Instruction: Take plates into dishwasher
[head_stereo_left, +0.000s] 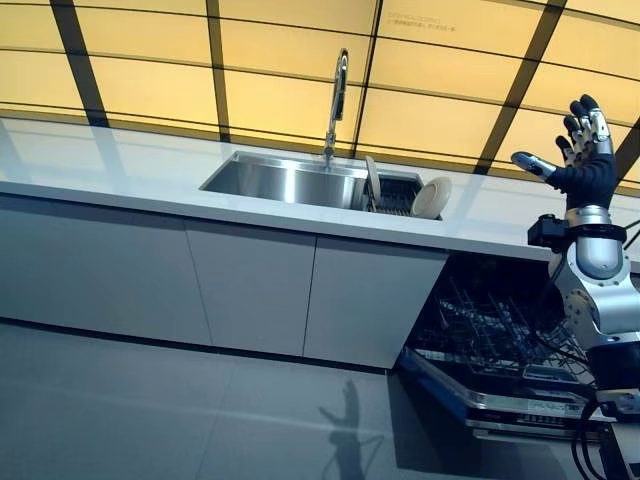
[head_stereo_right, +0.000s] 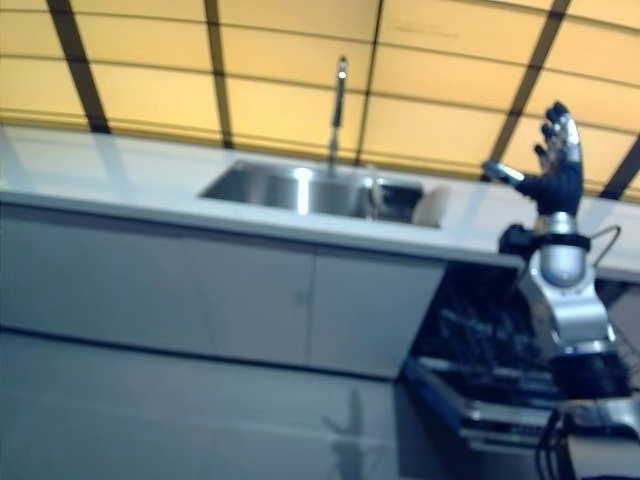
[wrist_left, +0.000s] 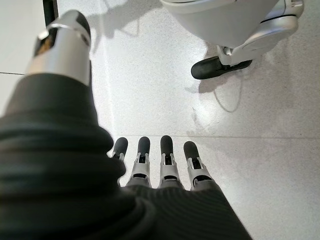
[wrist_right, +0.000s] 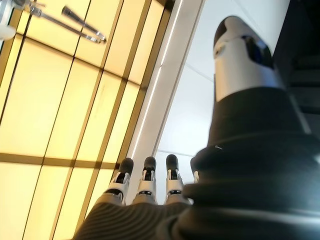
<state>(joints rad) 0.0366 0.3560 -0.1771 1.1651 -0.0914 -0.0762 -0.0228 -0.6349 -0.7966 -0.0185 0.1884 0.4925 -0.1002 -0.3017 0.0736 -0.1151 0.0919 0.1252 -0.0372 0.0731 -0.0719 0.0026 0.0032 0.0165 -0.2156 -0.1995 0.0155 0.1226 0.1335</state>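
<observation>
A pale round plate (head_stereo_left: 431, 198) leans on edge in the dark rack (head_stereo_left: 395, 194) at the right end of the steel sink (head_stereo_left: 285, 180). A second, thinner plate (head_stereo_left: 372, 180) stands upright in the same rack. The dishwasher (head_stereo_left: 495, 340) under the counter is open, its wire rack pulled out over the lowered door. My right hand (head_stereo_left: 583, 150) is raised upright above the counter, to the right of the plates, fingers straight and holding nothing. My left hand (wrist_left: 160, 165) hangs over the floor with fingers straight and nothing in it, seen only in its wrist view.
A tall chrome faucet (head_stereo_left: 338, 95) rises behind the sink. The white countertop (head_stereo_left: 120, 165) runs left over closed grey cabinet doors (head_stereo_left: 250, 285). Yellow tiled wall (head_stereo_left: 150, 70) stands behind. Grey floor (head_stereo_left: 150, 410) lies in front.
</observation>
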